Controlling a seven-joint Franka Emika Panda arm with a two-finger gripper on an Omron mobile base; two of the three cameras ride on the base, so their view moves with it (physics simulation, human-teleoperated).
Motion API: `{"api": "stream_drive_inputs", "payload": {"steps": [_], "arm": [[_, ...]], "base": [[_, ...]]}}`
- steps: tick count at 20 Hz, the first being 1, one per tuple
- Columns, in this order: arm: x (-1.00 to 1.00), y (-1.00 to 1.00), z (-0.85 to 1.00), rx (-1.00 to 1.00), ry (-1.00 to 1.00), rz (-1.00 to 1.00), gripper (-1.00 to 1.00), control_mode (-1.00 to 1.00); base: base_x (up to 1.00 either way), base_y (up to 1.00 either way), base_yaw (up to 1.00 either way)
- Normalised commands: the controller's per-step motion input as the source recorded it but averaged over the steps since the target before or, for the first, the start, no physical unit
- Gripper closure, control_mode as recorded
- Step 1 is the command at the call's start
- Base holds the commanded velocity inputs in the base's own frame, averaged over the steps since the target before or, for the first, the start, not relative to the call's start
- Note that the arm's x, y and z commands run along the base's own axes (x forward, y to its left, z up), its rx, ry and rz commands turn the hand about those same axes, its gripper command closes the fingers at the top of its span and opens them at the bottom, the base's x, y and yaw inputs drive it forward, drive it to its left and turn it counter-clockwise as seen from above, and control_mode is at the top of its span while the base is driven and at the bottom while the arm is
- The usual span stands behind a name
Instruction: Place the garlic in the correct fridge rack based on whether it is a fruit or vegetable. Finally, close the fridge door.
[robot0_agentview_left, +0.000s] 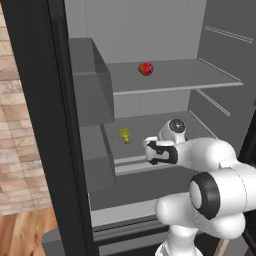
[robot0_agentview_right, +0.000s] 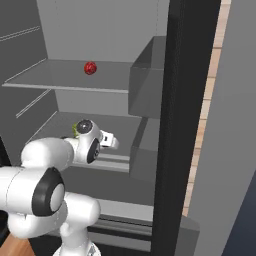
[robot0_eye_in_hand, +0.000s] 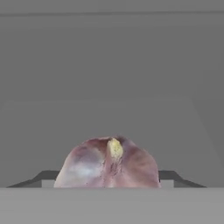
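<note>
The garlic (robot0_eye_in_hand: 109, 162), a whitish-pink bulb with a yellowish tip, sits right between the two dark fingertips of my gripper (robot0_eye_in_hand: 107, 177) in the hand view. Whether the pads still press on it is not clear. In the base views the gripper (robot0_agentview_left: 149, 148) (robot0_agentview_right: 113, 141) reaches over the front lip of the lower fridge rack (robot0_agentview_left: 150, 122) (robot0_agentview_right: 50, 131), and the hand hides the garlic there. The black fridge door (robot0_agentview_left: 45, 125) (robot0_agentview_right: 185, 125) stands open, with grey bins (robot0_agentview_left: 90, 95) (robot0_agentview_right: 147, 85) on its inner face.
A small green vegetable (robot0_agentview_left: 124, 135) (robot0_agentview_right: 76, 128) lies on the lower rack, just left of and behind the hand. A red round fruit (robot0_agentview_left: 145, 68) (robot0_agentview_right: 90, 67) rests on the thinner upper shelf (robot0_agentview_left: 175, 80). The door bins stand close beside the hand.
</note>
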Motion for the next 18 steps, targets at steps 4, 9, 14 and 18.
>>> {"api": "stream_drive_inputs", "payload": {"steps": [4,9,14,18], "arm": [[0.52,0.0,-0.21,0.0,0.02,0.0,1.0,-1.0],[0.39,0.0,-0.44,0.0,0.04,0.0,-1.0,-1.0],[-0.07,0.01,-0.09,0.0,0.0,0.0,-1.0,-1.0],[-0.4,0.0,0.38,0.0,0.0,-0.01,-1.0,-1.0]], "base": [[0.0,0.0,0.0],[0.0,0.0,0.0],[0.0,0.0,0.0],[0.0,0.0,0.0]]}}
